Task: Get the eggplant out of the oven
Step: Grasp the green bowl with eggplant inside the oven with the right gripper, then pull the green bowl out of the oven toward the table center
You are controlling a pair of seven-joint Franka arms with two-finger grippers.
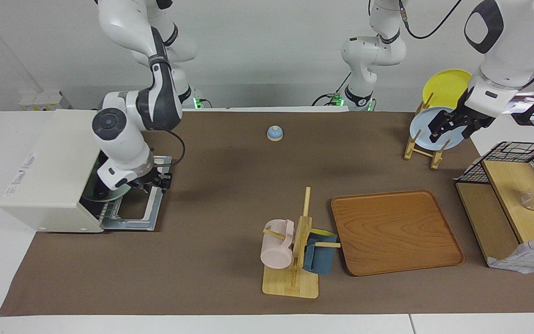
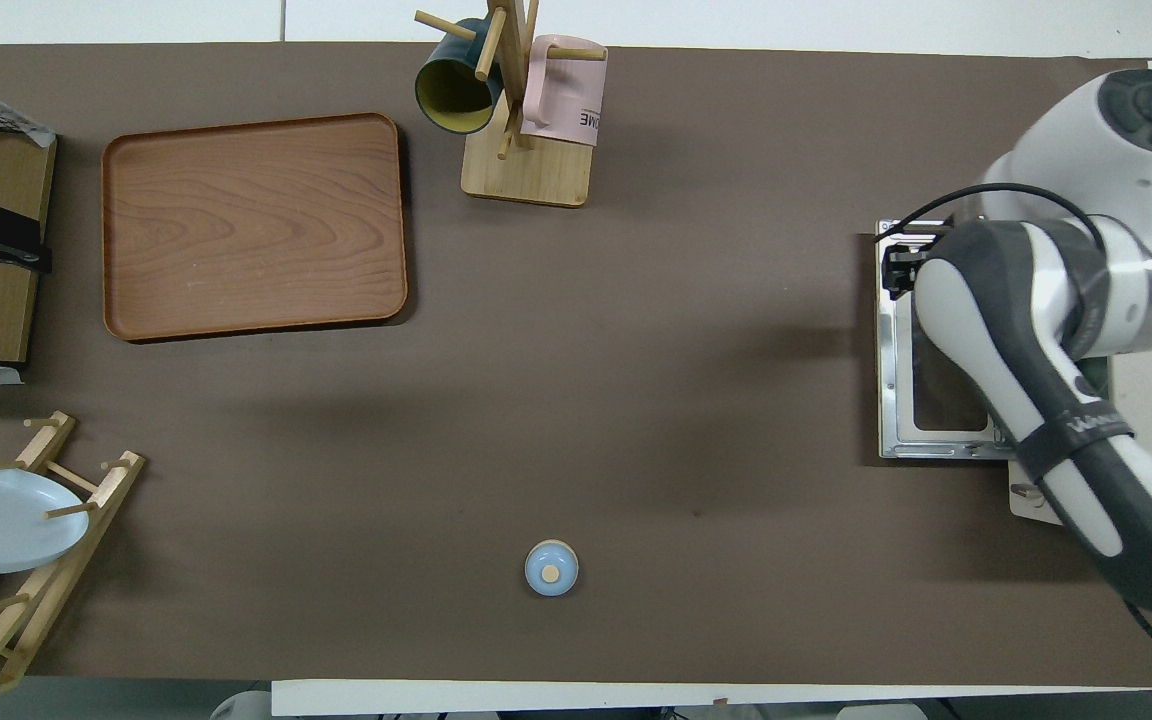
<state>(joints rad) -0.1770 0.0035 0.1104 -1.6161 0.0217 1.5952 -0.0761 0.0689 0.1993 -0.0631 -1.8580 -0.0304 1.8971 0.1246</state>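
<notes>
Facing view | oven (image 1: 44,171) at right arm's end of bench, door down | right tool (image 1: 149,185) at the oven mouth over the door, fingers cannot tell | eggplant hidden, likely inside on the pale plate (image 1: 93,195) | step: moving over the lowered door; next: grasp, withdraw | left tool (image 1: 441,127) waits over wooden shelf (image 1: 422,150).

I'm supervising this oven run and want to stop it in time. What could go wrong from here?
1. The right claw is over the lowered door, its wrist outside the mouth; it could catch the rack or the frame.
2. The eggplant is hidden from both views, so a grasp can't be checked.
3. A green plate shows in the mouth; it might get dragged out over the lowered door.

The left claw waits over the wooden shelf.
</notes>
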